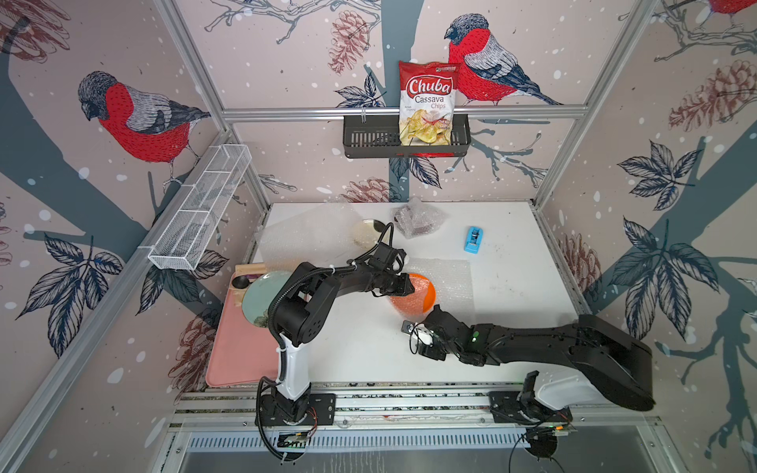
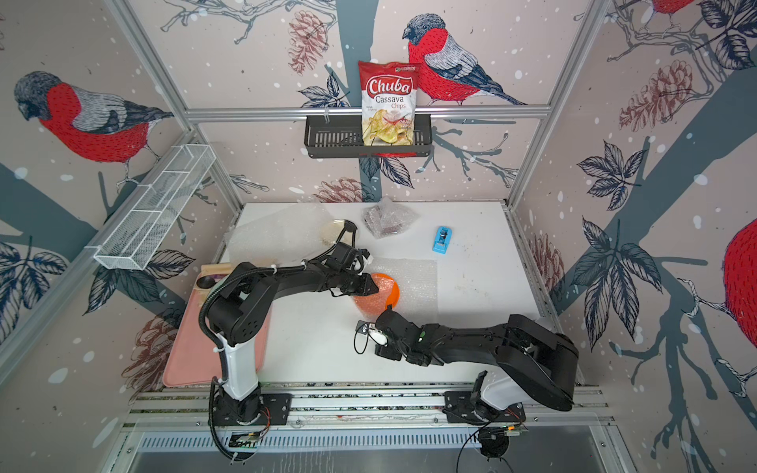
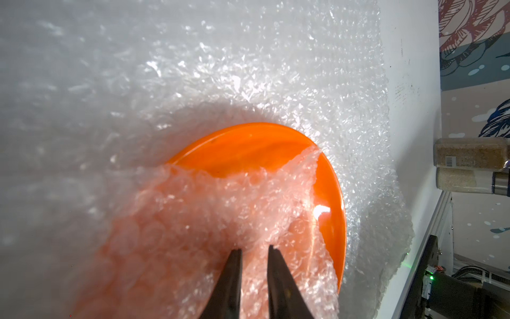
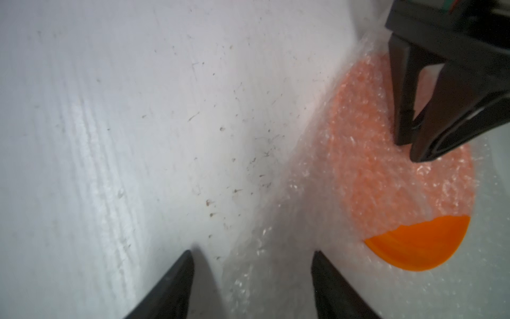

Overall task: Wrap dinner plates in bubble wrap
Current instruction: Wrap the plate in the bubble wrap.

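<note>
Only right wrist view shows right gripper (image 4: 253, 252) parted.

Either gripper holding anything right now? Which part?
Right gripper: open, empty. Left gripper: tips on the bubble wrap flap folded over the orange plate; pinch or mere press cannot be told.

Bird-and-pinecone wallpaper (image 1: 286, 61) all round. Beyond my left gripper (image 1: 411, 288) I see a black wall basket (image 1: 368, 137) holding a chips bag (image 1: 427, 102); wire shelf (image 1: 200, 209) off to that gripper's left; white tabletop (image 1: 512, 254) below, evenly lit.
</note>
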{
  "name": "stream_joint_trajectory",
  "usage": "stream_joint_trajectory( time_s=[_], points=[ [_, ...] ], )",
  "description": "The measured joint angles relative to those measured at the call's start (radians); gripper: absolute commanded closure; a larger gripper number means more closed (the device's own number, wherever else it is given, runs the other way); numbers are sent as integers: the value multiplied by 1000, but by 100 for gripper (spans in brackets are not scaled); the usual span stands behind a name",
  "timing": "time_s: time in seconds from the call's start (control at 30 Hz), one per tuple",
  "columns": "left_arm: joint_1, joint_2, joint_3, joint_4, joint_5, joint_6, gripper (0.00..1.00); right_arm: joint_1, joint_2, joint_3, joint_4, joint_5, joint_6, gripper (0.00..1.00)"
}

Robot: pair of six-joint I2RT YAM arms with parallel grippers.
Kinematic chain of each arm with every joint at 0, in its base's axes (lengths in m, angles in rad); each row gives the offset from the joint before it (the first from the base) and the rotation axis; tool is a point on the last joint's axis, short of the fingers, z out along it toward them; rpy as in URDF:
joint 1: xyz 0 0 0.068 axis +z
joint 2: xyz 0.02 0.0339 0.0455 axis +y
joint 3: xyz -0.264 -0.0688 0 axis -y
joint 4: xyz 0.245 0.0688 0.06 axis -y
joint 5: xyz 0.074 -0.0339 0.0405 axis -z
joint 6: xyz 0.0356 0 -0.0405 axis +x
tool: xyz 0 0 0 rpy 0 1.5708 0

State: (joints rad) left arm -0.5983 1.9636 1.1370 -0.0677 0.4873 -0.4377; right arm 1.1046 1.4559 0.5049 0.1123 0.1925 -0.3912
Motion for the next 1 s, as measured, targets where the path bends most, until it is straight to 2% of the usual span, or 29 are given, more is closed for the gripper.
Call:
stream_joint_trajectory(
  time_s=[0.07, 0.17, 0.33, 0.43, 0.6, 0.77, 0.9, 1.0],
  points=[
    [0, 0, -2, 3, 1, 2, 79, -3, 8, 6, 4, 39, -10, 81],
    [0, 3, -2, 9, 0, 26, 80, -29, -27, 36, -77, 49, -30, 89],
    [0, 5, -6, 29, -3, 88, 79, -154, -84, 156, -126, -78, -54, 100],
    [0, 10, -9, 52, -3, 132, 80, -246, -34, 232, -174, -181, -61, 100],
    [0, 29, -15, 107, 10, 200, 80, -372, 132, 367, -227, -330, -50, 100],
    [6, 51, -15, 158, 42, 258, 80, -461, 290, 470, -289, -439, 43, 100],
    [26, 47, -27, 179, 90, 281, 69, -506, 367, 516, -333, -519, 119, 100],
    [45, 30, -41, 174, 145, 283, 50, -523, 378, 519, -330, -565, 159, 100]
  ],
)
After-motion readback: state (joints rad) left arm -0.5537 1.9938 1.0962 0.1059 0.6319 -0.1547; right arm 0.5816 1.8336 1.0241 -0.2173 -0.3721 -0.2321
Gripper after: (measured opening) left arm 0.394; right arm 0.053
